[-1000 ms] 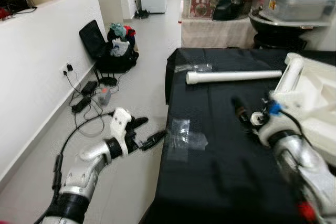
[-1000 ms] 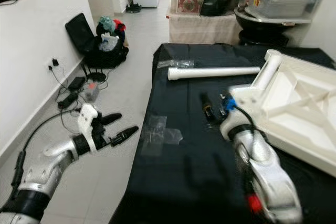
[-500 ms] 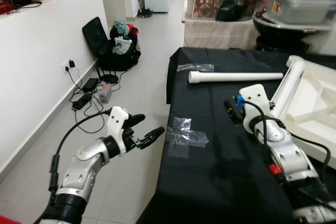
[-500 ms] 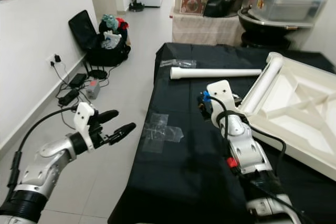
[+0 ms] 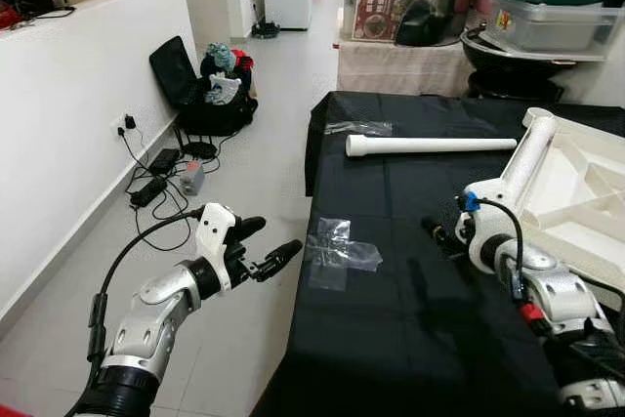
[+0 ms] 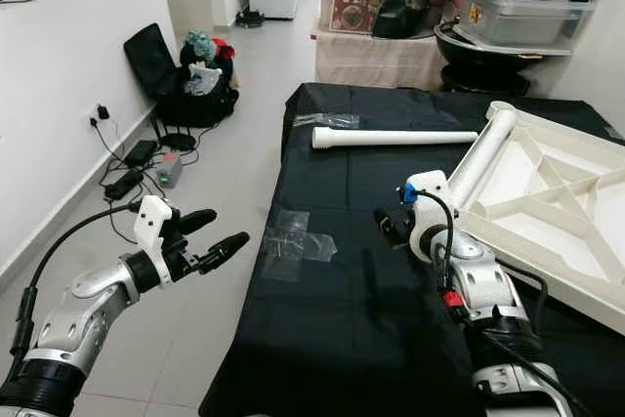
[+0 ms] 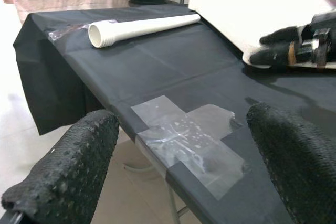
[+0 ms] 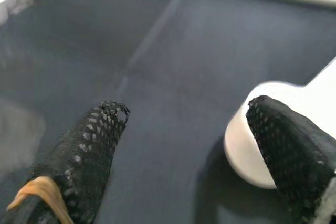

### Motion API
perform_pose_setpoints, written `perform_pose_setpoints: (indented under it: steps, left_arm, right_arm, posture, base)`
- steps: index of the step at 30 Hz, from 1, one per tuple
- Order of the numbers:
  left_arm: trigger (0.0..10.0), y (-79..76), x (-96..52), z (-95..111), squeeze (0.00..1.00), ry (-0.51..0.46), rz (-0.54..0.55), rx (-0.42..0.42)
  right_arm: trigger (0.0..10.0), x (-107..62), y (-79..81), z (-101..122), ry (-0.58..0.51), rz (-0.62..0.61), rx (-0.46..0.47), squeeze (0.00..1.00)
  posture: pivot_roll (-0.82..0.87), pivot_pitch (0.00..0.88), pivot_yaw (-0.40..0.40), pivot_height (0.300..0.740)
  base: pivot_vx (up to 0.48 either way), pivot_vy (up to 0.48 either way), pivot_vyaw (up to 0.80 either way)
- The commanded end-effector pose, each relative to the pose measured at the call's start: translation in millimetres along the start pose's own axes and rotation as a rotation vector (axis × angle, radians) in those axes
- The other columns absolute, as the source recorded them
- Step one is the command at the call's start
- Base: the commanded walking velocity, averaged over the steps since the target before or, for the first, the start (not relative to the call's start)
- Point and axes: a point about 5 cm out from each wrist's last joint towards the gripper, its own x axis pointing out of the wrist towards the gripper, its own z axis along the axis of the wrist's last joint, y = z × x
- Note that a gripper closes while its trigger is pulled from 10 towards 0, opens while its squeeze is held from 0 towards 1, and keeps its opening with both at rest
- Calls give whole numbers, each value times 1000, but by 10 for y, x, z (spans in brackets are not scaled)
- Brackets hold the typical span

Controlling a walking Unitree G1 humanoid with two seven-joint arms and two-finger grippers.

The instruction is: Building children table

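**A:** Black cloth-covered table (image 5: 391, 339) in a tiled room, white wall to the left with cables and a black bag (image 5: 200, 95) of clothes on the floor. What changed?

**B:** Right gripper (image 6: 391, 222) has pulled back toward the near edge compared with half a second ago and is sharper than the blur a second ago. It now sits low over the cloth, just beside the foot of the attached white leg (image 6: 479, 158). Left gripper (image 5: 262, 249) has barely moved, hovering off the table's left edge over the floor.

**A:** Finger state?

**B:** Both spread apart, nothing between them. Right wrist view: one finger (image 8: 286, 156) overlaps the leg's round end (image 8: 247, 150); touching or not, can't tell.

**A:** Table parts?

**B:** White plastic tabletop (image 6: 557, 212) lies upside down at the right edge, ribbed underside up, one leg fitted at its near-left corner. A loose white tube leg (image 5: 430, 145) lies flat near the far edge, with a strip of clear tape by its left end. A cross of clear tape is stuck down at the left edge.

**A:** Containers?

**B:** Behind the table, a clear lidded tub (image 5: 547, 12) with a green lid over a dark basin (image 5: 518, 51); contents unreadable.
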Motion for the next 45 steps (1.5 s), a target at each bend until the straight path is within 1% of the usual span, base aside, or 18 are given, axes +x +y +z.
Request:
perform_pose_setpoints:
  steps: [1, 5, 7, 9, 10, 11, 13, 18, 20, 22, 23, 27, 32, 36, 40, 42, 44, 45]
  left_arm:
    - [10000, 8, -7, 14, 0, 9, -3, 9]
    - [10000, 10, -10, 16, 0, 10, -3, 10]
    - [10000, 12, -19, 19, 0, 9, 0, 12]
    - [10000, 12, -19, 19, 0, 9, 0, 12]
    - [10000, 10, -25, 18, 0, 9, 2, 11]
    - [10000, 10, -25, 18, 0, 9, 2, 11]
    - [10000, -3, -40, 10, 0, 10, 1, 9]
    - [10000, -11, -46, 5, 0, 11, -1, 7]
    - [10000, -20, -46, 2, 0, 13, -5, 4]
    - [10000, -25, -44, 2, 0, 13, -7, 3]
    - [10000, -25, -44, 2, 0, 13, -7, 3]
    - [10000, -39, -56, -3, 0, 15, -11, 1]
    - [10000, -57, -67, -14, 0, 18, -14, -3]
    - [10000, -61, -66, -12, 0, 18, -15, -4]
    - [10000, -57, -66, -5, 0, 18, -14, -1]
    - [10000, -55, -66, -3, 0, 19, -14, 0]
    - [10000, -54, -64, 0, 0, 20, -14, 1]
    - [10000, -54, -64, 0, 0, 20, -14, 1]
  right_arm:
    - [10000, 56, -23, -68, 57, 0, -30, 0]
    - [10000, 68, -46, -73, 73, -11, -42, 0]
    - [10000, 78, -165, 31, 63, -65, -72, 0]
    - [10000, 78, -165, 31, 63, -65, -72, 0]
    - [10000, 72, -221, 111, 43, -85, -83, 0]
    - [10000, 72, -221, 111, 43, -85, -83, 0]
    - [10000, 53, -271, 286, -8, -91, -112, 0]
    - [10000, 46, -241, 381, -41, -66, -137, 0]
    - [10000, 76, -229, 356, -7, -57, -153, 0]
    - [10000, 105, -248, 293, 42, -65, -142, 0]
    - [10000, 105, -248, 293, 42, -65, -142, 0]
    - [10000, 121, -339, 127, 132, -119, -72, 0]
    - [10000, 124, -383, 46, 159, -161, -35, 0]
    - [10000, 141, -344, -2, 176, -143, -25, 0]
    - [10000, 176, -257, -36, 181, -101, -33, 0]
    - [10000, 191, -225, -37, 179, -86, -43, 0]
    - [10000, 222, -143, -22, 177, -37, -79, 0]
    - [10000, 222, -143, -22, 177, -37, -79, 0]
  posture:
    - [25, 0, -41, 740]
    - [25, 0, -41, 740]
    - [31, 0, -49, 740]
    - [31, 0, -49, 740]
    - [31, 0, -48, 740]
    - [31, 0, -48, 740]
    - [33, 0, -51, 740]
    - [31, 0, -51, 740]
    - [29, 0, -51, 740]
    - [30, 0, -53, 740]
    - [30, 0, -53, 740]
    - [33, 0, -58, 740]
    - [38, 0, -60, 740]
    - [41, 0, -61, 740]
    - [44, 0, -61, 740]
    - [44, 0, -61, 740]
    - [46, 0, -61, 740]
    - [46, 0, -61, 740]
  base:
    - [0, 0, 0]
    - [0, 0, 0]
    - [0, 0, 0]
    - [0, 0, 0]
    - [0, 0, 0]
    - [0, 0, 0]
    - [0, 0, 0]
    - [0, 0, 0]
    - [0, 0, 0]
    - [0, 0, 0]
    - [0, 0, 0]
    - [0, 0, 0]
    - [0, 0, 0]
    - [0, 0, 0]
    - [0, 0, 0]
    - [0, 0, 0]
    - [0, 0, 0]
    - [0, 0, 0]
